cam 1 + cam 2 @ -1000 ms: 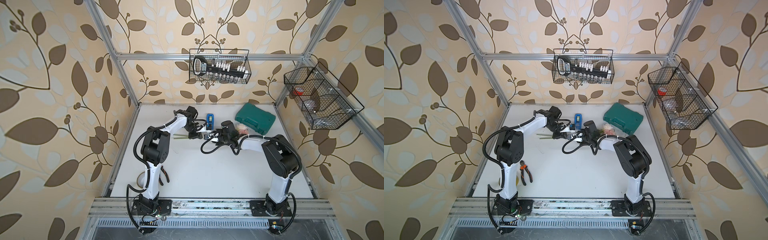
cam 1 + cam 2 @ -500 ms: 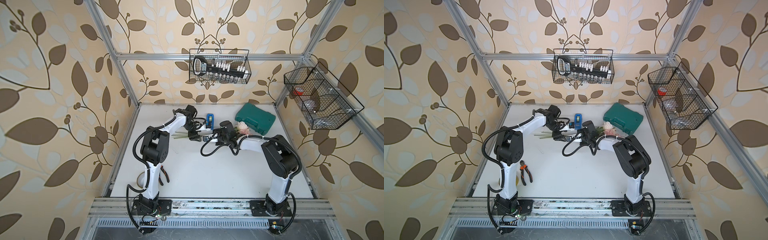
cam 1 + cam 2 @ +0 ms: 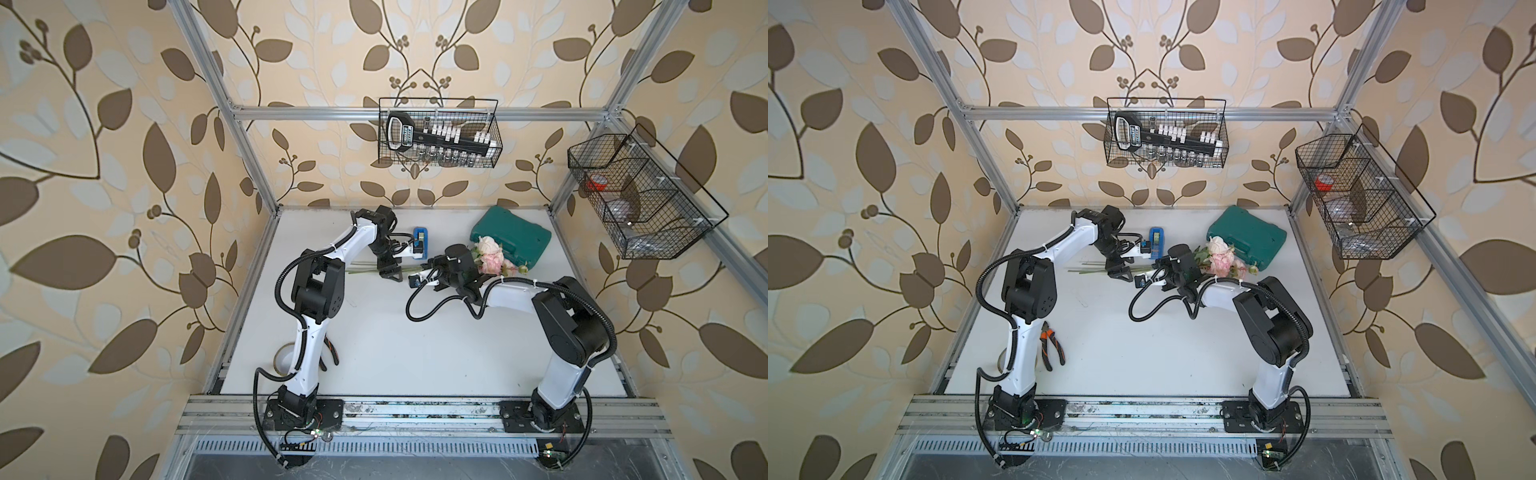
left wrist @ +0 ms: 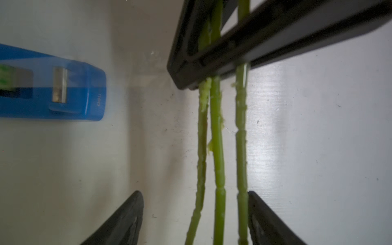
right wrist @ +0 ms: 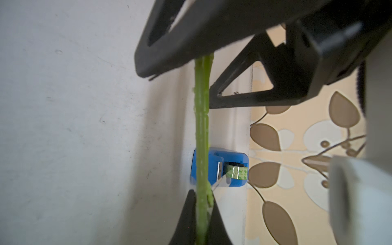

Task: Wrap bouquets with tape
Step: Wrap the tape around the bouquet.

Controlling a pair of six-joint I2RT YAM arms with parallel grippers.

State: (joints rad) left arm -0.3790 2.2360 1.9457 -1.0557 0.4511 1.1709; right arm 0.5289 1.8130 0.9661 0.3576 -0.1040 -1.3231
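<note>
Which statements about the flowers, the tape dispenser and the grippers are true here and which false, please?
1. The right gripper is shut on the flower stems. True.
2. The left gripper holds the tape dispenser. False: it is open astride the stems; the dispenser stands free on the table.
3. The blossoms lie next to the green case. True.
4. The pliers hang on the wall. False: they lie on the table.

White surface with a few loose things on it.
The surface (image 3: 415,340) fills the middle of both top views. A blue tape dispenser (image 3: 420,239) sits at upper centre and a green case (image 3: 513,239) at upper right. Pliers (image 3: 1052,343) and a tape ring (image 3: 281,360) lie at lower left, partly hidden. A bouquet (image 3: 491,259) stretches across just below the dispenser and case; whether it rests on the surface is unclear.
</note>
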